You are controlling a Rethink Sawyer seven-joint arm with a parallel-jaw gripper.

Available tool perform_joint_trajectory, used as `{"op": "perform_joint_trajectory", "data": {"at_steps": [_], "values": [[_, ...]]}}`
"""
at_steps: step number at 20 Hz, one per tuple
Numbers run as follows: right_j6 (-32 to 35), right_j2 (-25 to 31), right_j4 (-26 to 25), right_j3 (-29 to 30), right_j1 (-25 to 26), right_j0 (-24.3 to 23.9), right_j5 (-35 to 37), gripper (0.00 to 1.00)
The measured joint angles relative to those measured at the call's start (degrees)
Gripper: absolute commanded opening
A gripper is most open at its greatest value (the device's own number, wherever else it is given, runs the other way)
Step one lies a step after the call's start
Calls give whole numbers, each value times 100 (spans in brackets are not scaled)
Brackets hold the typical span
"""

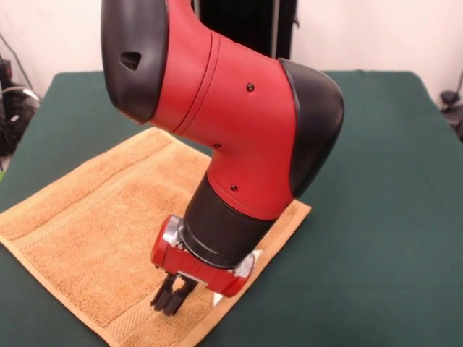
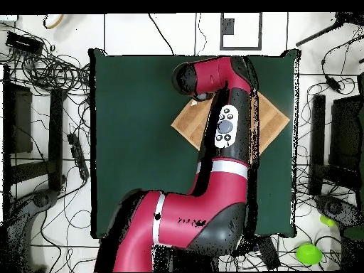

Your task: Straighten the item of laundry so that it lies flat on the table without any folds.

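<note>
The golden-orange towel (image 1: 94, 231) lies spread on the dark green table (image 1: 383, 217) at the left of the front view, turned like a diamond, with a woven band near its left edge and a small white tag (image 1: 217, 298) at its near-right edge. My gripper (image 1: 171, 294) hangs from the red and black arm just above the towel's near corner, its black fingers (image 1: 163, 290) close together and holding nothing. In the overhead view the arm covers the middle of the towel (image 2: 193, 124) and hides the gripper.
Cables and equipment (image 2: 50, 71) lie on the floor around the table (image 2: 135, 142). A green ball (image 2: 308, 253) sits on the floor at the lower right of the overhead view. One of the table's edges lies close to the towel.
</note>
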Motion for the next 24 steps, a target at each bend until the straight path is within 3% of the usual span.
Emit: {"op": "perform_joint_trajectory", "data": {"at_steps": [10, 16, 24], "values": [[0, 22, -52, -22, -116, -100, -155, 0], [0, 199, 312, 382, -586, -380, -263, 0], [0, 678, 799, 1106, -1422, -895, -919, 0]]}}
